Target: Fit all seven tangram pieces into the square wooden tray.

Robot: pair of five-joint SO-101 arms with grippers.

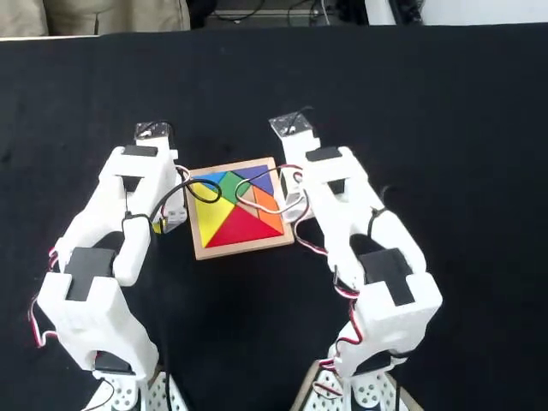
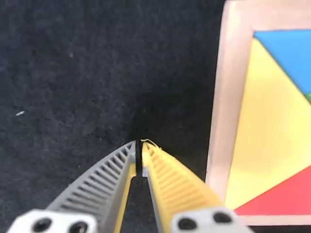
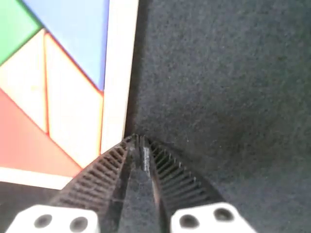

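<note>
Tray [image 1: 244,248] sits mid-surface [image 1: 445,103] between the arms, coloured shapes lying flat inside: red piece [image 1: 242,227] nearest, yellow piece [image 1: 214,214] left, orange piece [image 1: 269,211] right. Left gripper [image 2: 140,145] rests just off the tray's left rim, fingers pressed together, empty. Right gripper [image 3: 140,143] is beside the right rim, fingers likewise closed on nothing.

The left arm [image 1: 103,248], on one side of the tray [image 1: 244,247], and the right arm [image 1: 377,257], on the other, are blocky white shells with black motor blocks [image 1: 86,261] set in. Thin red, black and white cables [image 1: 341,289] loop along both. The left gripper [image 2: 139,144] is ribbed, one half grey and one yellow. The right gripper [image 3: 139,139] is ribbed black. Both sit on white mounts with dark screw holes [image 2: 42,224].
</note>
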